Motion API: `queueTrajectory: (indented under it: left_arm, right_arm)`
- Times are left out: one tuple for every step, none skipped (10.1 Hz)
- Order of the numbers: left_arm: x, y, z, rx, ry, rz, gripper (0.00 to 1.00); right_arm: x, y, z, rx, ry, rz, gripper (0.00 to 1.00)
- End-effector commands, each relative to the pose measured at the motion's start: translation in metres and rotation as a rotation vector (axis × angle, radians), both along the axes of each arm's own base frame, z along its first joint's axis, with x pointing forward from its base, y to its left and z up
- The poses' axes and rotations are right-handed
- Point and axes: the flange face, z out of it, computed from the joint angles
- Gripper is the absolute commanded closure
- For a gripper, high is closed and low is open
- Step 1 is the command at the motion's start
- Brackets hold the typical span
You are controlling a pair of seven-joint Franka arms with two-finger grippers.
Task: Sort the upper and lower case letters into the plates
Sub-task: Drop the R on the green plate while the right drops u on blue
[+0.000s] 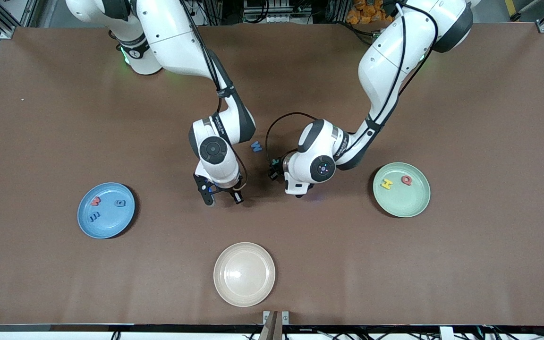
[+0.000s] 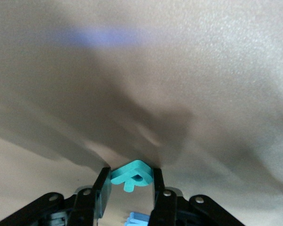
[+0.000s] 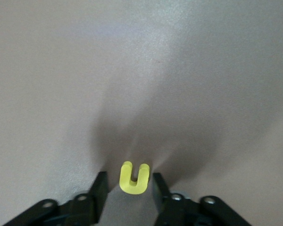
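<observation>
My left gripper [image 2: 130, 174] is shut on a teal letter [image 2: 132, 170], low over the middle of the table; in the front view this gripper [image 1: 276, 169] is mostly hidden under its wrist. My right gripper [image 3: 130, 178] stands open around a yellow letter u [image 3: 134, 180] lying on the table, with a gap at each finger. From the front it [image 1: 221, 197] hides that letter. A blue W [image 1: 256, 147] lies between the two wrists. The sky blue plate [image 1: 111, 227] holds three letters. The mint green plate [image 1: 404, 207] holds a yellow H [image 1: 386, 183] and a red Q [image 1: 407, 180].
A cream-beige plate [image 1: 244, 283] with nothing in it sits near the front edge, nearer the camera than both grippers. The blue plate is toward the right arm's end of the table and the green plate toward the left arm's end.
</observation>
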Motion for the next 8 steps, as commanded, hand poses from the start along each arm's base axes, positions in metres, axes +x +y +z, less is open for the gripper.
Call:
queueTrajectory:
  left_arm:
    - [0.001, 0.005, 0.008, -0.007, 0.004, 0.013, 0.69]
    - [0.003, 0.008, 0.012, -0.008, 0.006, 0.016, 0.69]
    - [0.004, 0.011, 0.023, -0.002, 0.023, 0.001, 0.69]
    - [0.017, 0.030, 0.034, 0.000, 0.038, -0.003, 0.69]
    - [0.019, 0.039, 0.042, 0.008, 0.058, -0.019, 0.69]
    - [0.023, 0.048, 0.046, 0.000, 0.068, -0.047, 0.69]
    - [0.028, 0.064, 0.050, -0.007, 0.086, -0.073, 0.69]
    - [0.032, 0.079, 0.054, -0.012, 0.104, -0.112, 0.69]
  right_arm:
    - [-0.002, 0.003, -0.008, -0.028, -0.005, 0.022, 1.00]
    - [-0.001, 0.002, -0.007, -0.031, -0.005, 0.027, 1.00]
    - [0.003, -0.002, -0.001, -0.036, -0.010, 0.050, 1.00]
    - [0.010, -0.011, 0.007, -0.042, -0.020, 0.076, 1.00]
    - [0.022, -0.028, 0.015, -0.067, -0.019, 0.112, 1.00]
    - [0.034, -0.044, 0.027, -0.094, -0.009, 0.159, 1.00]
    - [0.047, -0.061, 0.041, -0.119, -0.001, 0.193, 1.00]
    - [0.058, -0.084, 0.050, -0.144, 0.022, 0.228, 1.00]
